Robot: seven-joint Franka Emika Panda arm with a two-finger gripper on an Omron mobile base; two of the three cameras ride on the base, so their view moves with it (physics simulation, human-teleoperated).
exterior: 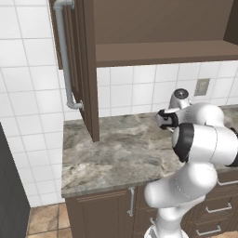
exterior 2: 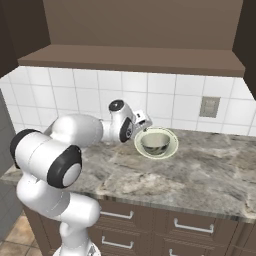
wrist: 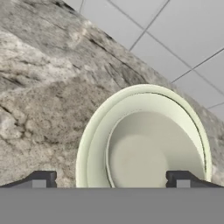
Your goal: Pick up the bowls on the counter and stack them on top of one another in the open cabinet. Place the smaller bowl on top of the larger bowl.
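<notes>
Bowls sit nested on the counter (exterior 2: 210, 165), smaller bowl (exterior 2: 154, 143) inside the larger bowl (exterior 2: 172, 147), near the tiled back wall (exterior 2: 165, 102). Gripper (wrist: 111, 178) hangs just above their near-left rim, fingers (wrist: 43, 178) spread wide, one to each side of the rim, gripping nothing. Cabinet (exterior: 162, 51) above stands open, its door (exterior: 83, 69) swung out at far left, bar handle (exterior: 64, 56) pale grey. A wall outlet (exterior 2: 209, 106) lies to the right.

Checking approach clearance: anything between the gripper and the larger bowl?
Nothing. In the hand view the open fingertips straddle the larger bowl's left rim, with only bare counter beside it.
</notes>
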